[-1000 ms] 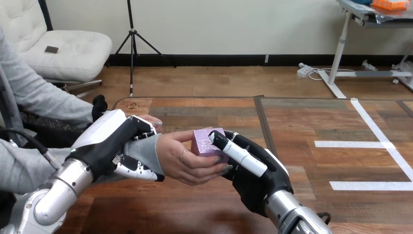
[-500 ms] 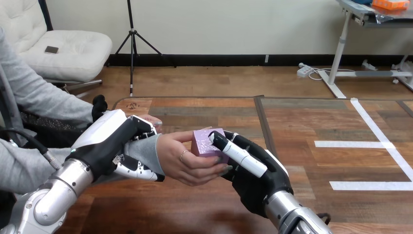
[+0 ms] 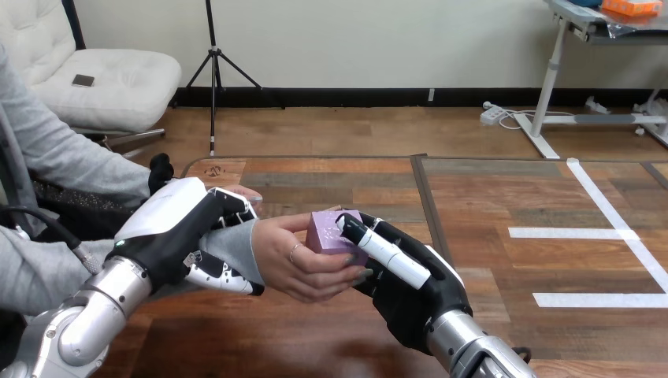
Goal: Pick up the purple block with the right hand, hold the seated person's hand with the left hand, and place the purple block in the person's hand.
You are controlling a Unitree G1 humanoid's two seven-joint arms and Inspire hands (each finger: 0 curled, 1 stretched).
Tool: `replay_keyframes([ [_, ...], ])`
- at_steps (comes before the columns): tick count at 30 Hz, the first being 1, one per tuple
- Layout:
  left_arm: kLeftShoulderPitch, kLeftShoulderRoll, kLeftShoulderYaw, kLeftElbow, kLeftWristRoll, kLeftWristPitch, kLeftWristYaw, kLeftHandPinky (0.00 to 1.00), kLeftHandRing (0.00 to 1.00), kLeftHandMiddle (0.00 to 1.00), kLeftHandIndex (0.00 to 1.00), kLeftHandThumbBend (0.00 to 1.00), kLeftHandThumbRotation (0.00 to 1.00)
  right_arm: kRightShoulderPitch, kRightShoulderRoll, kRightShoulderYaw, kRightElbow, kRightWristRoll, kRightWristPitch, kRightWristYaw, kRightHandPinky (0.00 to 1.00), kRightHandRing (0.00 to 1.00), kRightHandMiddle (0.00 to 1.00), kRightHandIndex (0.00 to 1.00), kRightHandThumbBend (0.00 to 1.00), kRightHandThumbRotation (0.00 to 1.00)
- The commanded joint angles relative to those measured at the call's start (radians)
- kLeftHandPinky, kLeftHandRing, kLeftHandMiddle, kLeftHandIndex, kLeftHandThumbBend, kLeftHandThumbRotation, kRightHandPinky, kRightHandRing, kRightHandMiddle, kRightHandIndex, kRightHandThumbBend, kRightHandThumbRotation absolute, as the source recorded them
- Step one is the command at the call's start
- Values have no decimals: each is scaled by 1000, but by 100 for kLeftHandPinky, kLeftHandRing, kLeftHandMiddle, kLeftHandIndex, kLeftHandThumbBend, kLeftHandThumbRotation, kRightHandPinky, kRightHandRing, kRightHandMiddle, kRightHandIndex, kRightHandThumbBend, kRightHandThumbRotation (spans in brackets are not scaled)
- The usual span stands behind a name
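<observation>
The purple block (image 3: 329, 232) rests in the person's hand (image 3: 295, 260), which is held with its back toward me at the middle of the view. My right hand (image 3: 410, 279) comes in from the lower right, its thumb (image 3: 384, 252) and fingers curled round the block from the right side. The person's fingers curl up under and beside the block, so both hands are on it. My left hand (image 3: 185, 232) is wrapped round the person's wrist (image 3: 232, 244) in its grey sleeve, fingers curled underneath it.
The wooden table (image 3: 488, 205) stretches to the right, marked with white tape lines (image 3: 606, 209). The person's other hand (image 3: 244, 191) shows just behind my left hand.
My right hand and the block have hardly moved. My left hand keeps its hold on the wrist.
</observation>
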Motion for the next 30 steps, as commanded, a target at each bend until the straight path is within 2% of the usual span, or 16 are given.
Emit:
replay_keyframes([
  [1,-78,-10,14,-59,9,-25,53,44,50,53,51,74,1,-45,53,18,-46,21,-6,32,42,50,56,59,78,12],
  [15,-57,-1,20,-85,25,-19,60,45,52,56,53,72,2,-40,38,-3,-43,35,-28,72,46,53,59,62,74,25],
  [30,-38,0,25,-97,38,-26,85,46,55,59,54,73,2,-42,22,-32,-40,38,-14,87,47,55,61,64,71,32],
])
